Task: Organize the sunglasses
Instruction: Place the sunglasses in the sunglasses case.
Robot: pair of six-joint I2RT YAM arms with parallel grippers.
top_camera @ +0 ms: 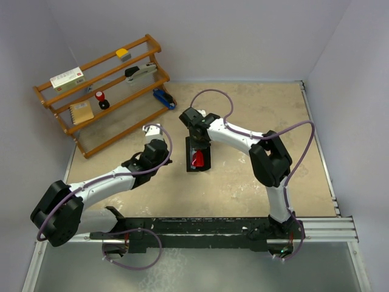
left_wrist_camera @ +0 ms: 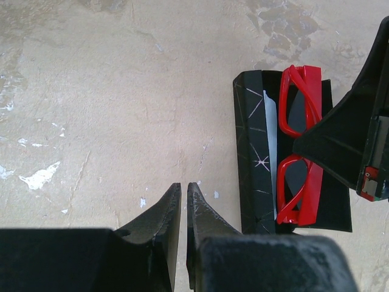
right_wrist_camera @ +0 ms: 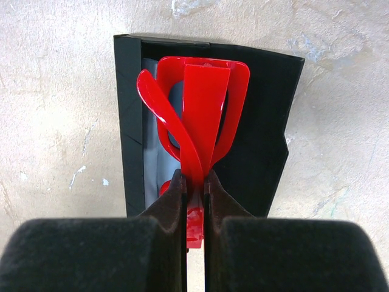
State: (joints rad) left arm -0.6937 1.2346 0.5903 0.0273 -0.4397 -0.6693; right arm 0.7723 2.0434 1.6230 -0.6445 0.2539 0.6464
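One pair of sunglasses (right_wrist_camera: 203,121), one case (left_wrist_camera: 252,152), one rack (top_camera: 97,62)

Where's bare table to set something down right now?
Free: table right of the right arm, and the near patch between both arms. Crowded: centre, left gripper and right gripper, gripping sunglasses, at the case; rack fills the far-left corner.

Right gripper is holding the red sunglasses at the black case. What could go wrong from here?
1. The right gripper pinches the sunglasses only at their middle, so they may twist or slip when lowered.
2. The black case lies unheld; the left gripper is shut beside it, apart, so a push could slide the case.
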